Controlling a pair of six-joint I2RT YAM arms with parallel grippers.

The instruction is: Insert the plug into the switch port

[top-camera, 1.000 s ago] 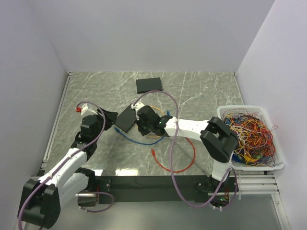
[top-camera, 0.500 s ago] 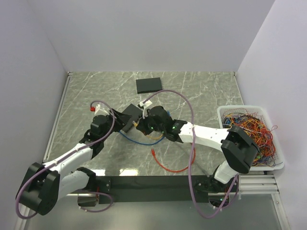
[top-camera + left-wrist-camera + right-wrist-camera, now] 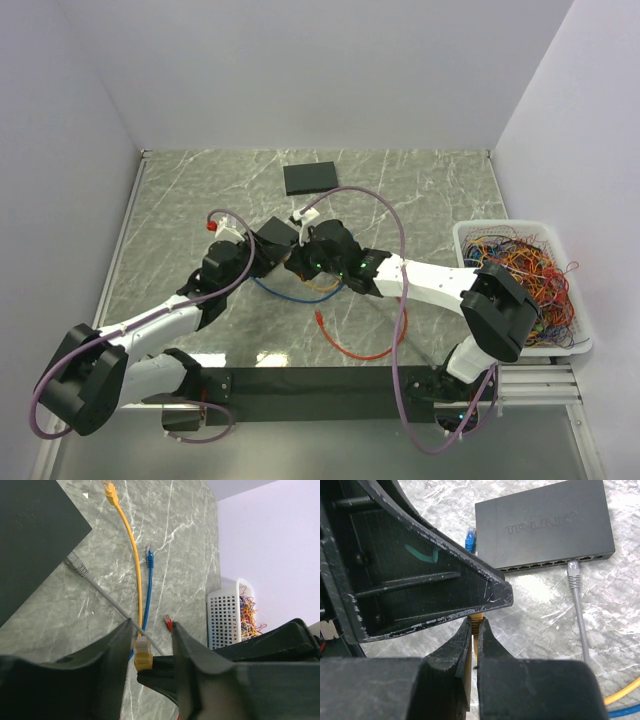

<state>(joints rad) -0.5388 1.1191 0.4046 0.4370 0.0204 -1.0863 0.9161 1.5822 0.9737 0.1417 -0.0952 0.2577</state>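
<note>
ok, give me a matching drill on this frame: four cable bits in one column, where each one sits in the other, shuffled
Things:
1. grey plug
2. blue plug
3. yellow cable
4. tangled wires

Places:
A. in the white basket
B. pinched in the right gripper
C. lying loose on the table
D. against the switch on its port side

Pairs: 1-D, 2-C, 3-B, 4-A

Pinched clear of the worktop, yellow plug (image 3: pixel 142 655) at 5 o'clock from flat black switch (image 3: pixel 545 525), ports facing it.
</note>
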